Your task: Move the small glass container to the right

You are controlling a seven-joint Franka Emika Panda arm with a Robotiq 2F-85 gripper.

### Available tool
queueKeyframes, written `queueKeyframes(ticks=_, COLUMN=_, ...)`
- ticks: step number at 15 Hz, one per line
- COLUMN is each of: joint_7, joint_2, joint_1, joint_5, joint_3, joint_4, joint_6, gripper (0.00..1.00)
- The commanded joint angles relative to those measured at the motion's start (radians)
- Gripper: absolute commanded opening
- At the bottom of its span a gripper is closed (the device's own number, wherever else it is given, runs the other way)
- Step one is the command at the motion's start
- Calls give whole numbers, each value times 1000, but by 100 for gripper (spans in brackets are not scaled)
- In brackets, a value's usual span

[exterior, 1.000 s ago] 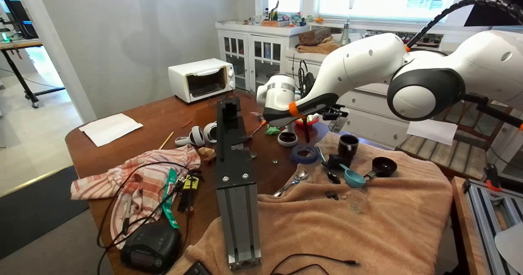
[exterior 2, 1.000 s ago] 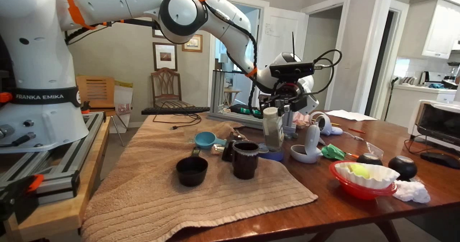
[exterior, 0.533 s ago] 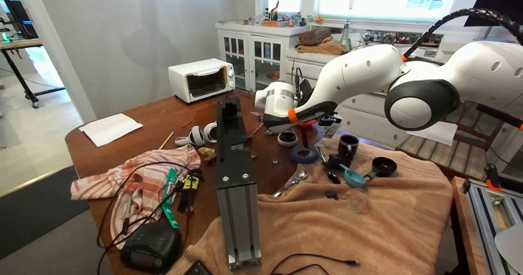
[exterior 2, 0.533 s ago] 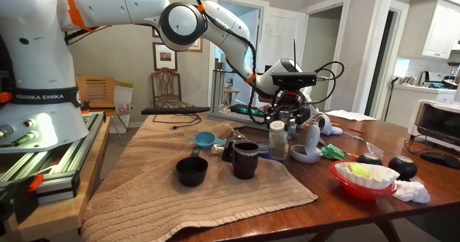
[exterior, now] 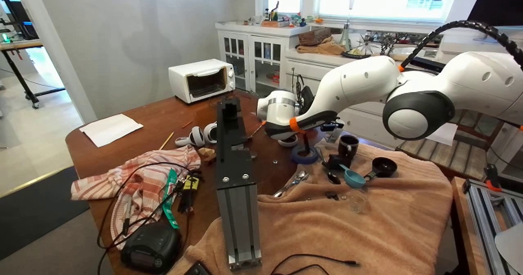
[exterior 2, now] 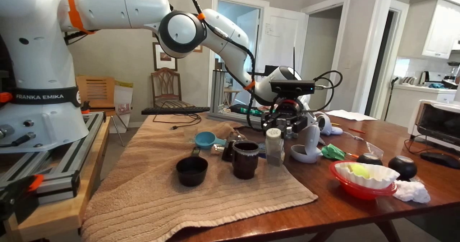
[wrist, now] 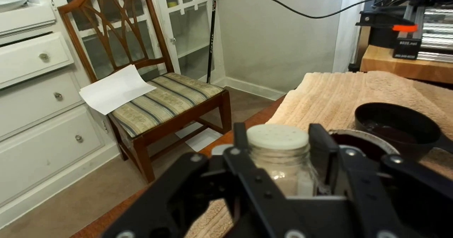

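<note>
Your gripper (wrist: 279,139) grasps the glass shaker (exterior 2: 274,150), its two black fingers (wrist: 323,147) on either side of it near the white perforated lid (exterior 2: 274,132). You hold the shaker lid up and nearly upright at the edge of the tan towel (exterior 2: 215,202); you cannot tell from these views whether its base touches the towel. The dark brown mug (exterior 2: 245,161) stands on the towel just beside it, and in an exterior view the shaker shows between that mug and the white motion controller (exterior 2: 309,150) on the wooden table (exterior 2: 318,188). On your towel, near the mug, sit the black measuring cup (exterior 2: 192,172) and the teal measuring cup (exterior 2: 205,140). On the table, well apart from the shaker, the red bowl (exterior 2: 359,192) holds a white coffee filter (exterior 2: 381,178) with a yellow-green round object (exterior 2: 359,170) in it. Your wrist view takes in a wooden chair (wrist: 177,89) beyond the shaker, a white sheet of paper (wrist: 116,89) on its striped seat.
</note>
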Motion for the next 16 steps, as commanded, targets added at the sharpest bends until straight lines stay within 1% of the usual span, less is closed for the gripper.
queueKeyframes(ticks=1, joint_7=-35, joint_2=56, joint_1=-1, joint_5=3, joint_3=-13, joint_4=87, joint_6=-57, gripper=21)
queueKeyframes(ticks=7, joint_7=-72, joint_2=84, joint_1=1, joint_5=3, joint_3=-14, joint_4=103, joint_6=-98, gripper=21)
queueKeyframes(ticks=8, joint_7=-77, joint_2=86, joint_1=1, joint_5=5, joint_3=-10, joint_4=105, joint_6=-95, gripper=21)
queueKeyframes(ticks=9, joint_7=-72, joint_2=66, joint_1=6, joint_5=27, joint_3=-20, joint_4=70, joint_6=-71, gripper=21)
queueKeyframes(ticks=10, joint_7=-69, joint_2=65, joint_1=6, joint_5=32, joint_3=-18, joint_4=68, joint_6=-68, gripper=21)
queueKeyframes(ticks=16, joint_7=-53, joint_2=68, joint_1=4, joint_5=96, joint_3=-8, joint_4=99, joint_6=-23, gripper=21)
